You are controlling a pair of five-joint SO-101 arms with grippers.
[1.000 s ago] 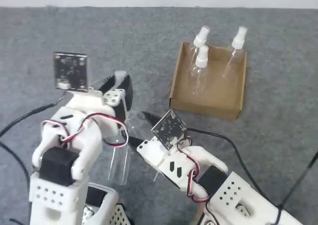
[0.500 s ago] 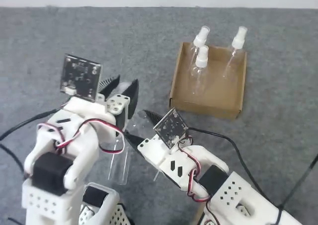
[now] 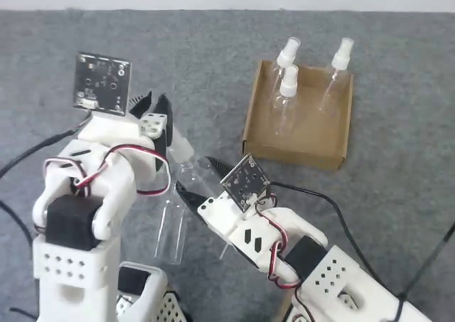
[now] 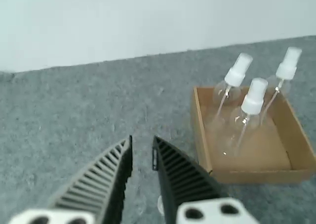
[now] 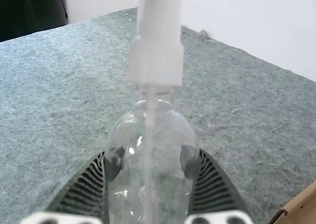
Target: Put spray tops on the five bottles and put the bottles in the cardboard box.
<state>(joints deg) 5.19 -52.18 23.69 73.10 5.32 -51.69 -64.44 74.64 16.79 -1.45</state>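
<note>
White plastic arms [image 3: 71,265], black servos [image 3: 71,224], red-white-black cables [image 3: 274,254], bare camera boards [image 3: 103,84], black ribbed gripper fingers [image 4: 177,173]

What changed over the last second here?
The left gripper moved away from the spray top, now sitting on the bottle, and pulled back, nearly shut. The right gripper stayed shut on that bottle; the box and its three bottles did not move.

Noted left arm [image 3: 92,187] reared high at the near left, wrist bent forward, camera board on top. Found left jaws pointing forward, parted by a narrow gap, close to the right jaws. Logged right arm [image 3: 284,240] lying low, angled toward the left arm. Saw right jaws closed on both flanks of a clear bottle [image 5: 148,155], ribbed fingers [image 5: 212,189] pressed against it.
</note>
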